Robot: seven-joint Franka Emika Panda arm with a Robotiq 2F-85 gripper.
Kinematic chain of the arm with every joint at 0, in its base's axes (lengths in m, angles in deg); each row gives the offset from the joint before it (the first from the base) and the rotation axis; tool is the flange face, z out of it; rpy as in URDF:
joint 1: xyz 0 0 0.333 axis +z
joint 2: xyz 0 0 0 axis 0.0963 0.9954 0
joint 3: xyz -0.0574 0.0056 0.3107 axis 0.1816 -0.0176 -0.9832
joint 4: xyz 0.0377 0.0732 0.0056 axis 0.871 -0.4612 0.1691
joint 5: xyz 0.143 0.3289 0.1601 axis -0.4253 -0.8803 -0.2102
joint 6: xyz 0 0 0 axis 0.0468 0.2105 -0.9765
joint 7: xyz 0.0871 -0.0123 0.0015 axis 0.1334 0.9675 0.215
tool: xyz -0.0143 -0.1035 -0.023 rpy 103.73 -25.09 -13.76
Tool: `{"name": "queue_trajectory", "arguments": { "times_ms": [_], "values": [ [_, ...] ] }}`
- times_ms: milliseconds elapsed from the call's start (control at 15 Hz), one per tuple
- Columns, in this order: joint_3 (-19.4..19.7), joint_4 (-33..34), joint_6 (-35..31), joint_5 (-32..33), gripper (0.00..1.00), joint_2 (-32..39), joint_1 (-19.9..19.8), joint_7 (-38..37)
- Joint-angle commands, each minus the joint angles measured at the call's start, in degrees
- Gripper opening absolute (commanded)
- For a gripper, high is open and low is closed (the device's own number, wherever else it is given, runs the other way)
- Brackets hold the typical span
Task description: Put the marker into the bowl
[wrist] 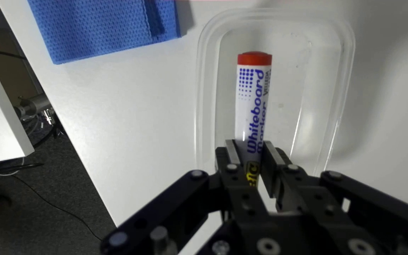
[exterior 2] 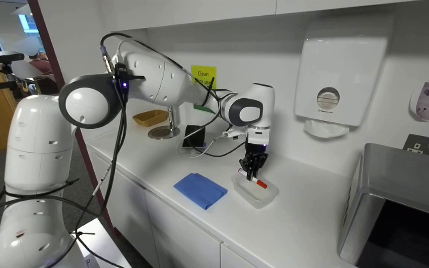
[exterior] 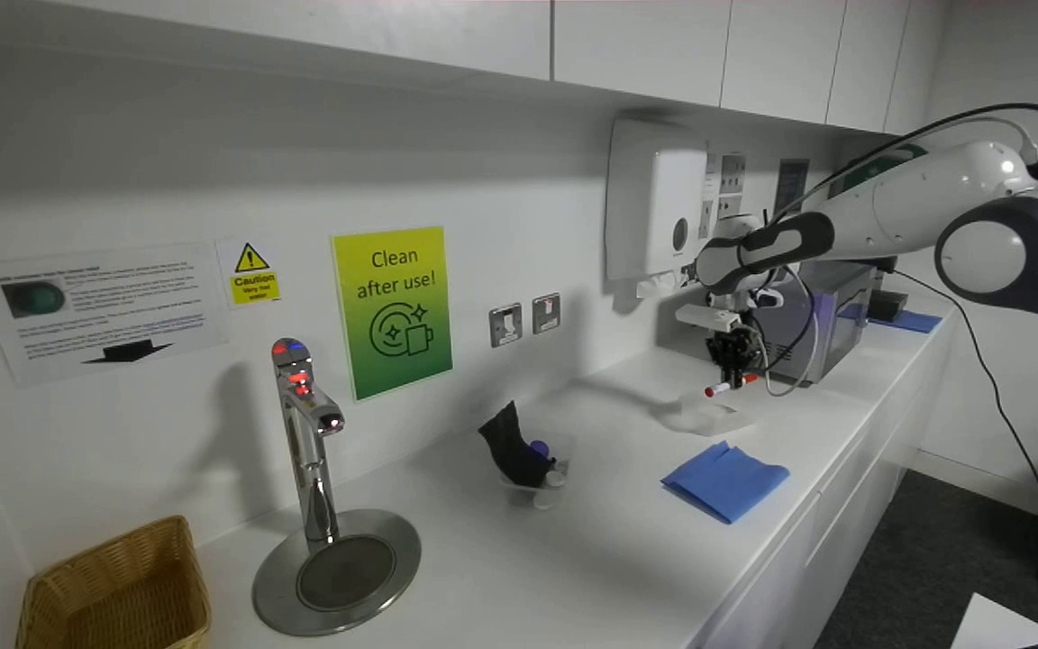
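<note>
One marker [wrist: 253, 106] is what I've got in the jaws: they are narrowed onto its white barrel, gripping it from both sides, and a red end juts out ahead of them in the wrist view. Directly below the jaws sits the bowl [wrist: 310, 74], a clear rectangular tub, so the marker hangs over it. A folded blue cloth [wrist: 105, 28] lies ahead and to the left of the jaws in that same view, near the bowl but apart from it.

Bowl and cloth rest on a smooth white tabletop [wrist: 143, 120], which darkens with a soft shadow [wrist: 363, 131] to the right of the jaws. Past its edge, left of the jaws, my wrist view shows dark carpet [wrist: 48, 230].

In an exterior view a grey appliance [exterior 2: 400, 182] stands right of the jaws. A towel dispenser [exterior 2: 343, 70] hangs higher than the jaws on the white wall [exterior: 483, 171] in both exterior views, and cupboards [exterior: 645, 54] run above them. Left of the jaws, in an exterior view, I can read "Clean after use!" on a green and yellow sign [exterior: 396, 315]. Along the tabletop, going away from the jaws, come a black object [exterior: 512, 448] in another clear container [exterior: 564, 451], then a chrome tap [exterior: 310, 460] on a round metal plate [exterior: 346, 577] and, farthest off, a wicker basket [exterior: 109, 563].
</note>
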Motion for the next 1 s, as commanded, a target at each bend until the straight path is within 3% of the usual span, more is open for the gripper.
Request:
{"name": "queue_trajectory", "arguments": {
  "times_ms": [0,600,933],
  "values": [
    [-0.4,3.88,-0.06,-0.45,0.05,2.72,-0.52,2.42],
    [-1.68,8.81,0.31,-0.78,0.05,7.14,0.06,3.03],
    [-2.07,8.1,0.13,-0.62,0.05,6.37,0.27,3.08]
  ]
}}
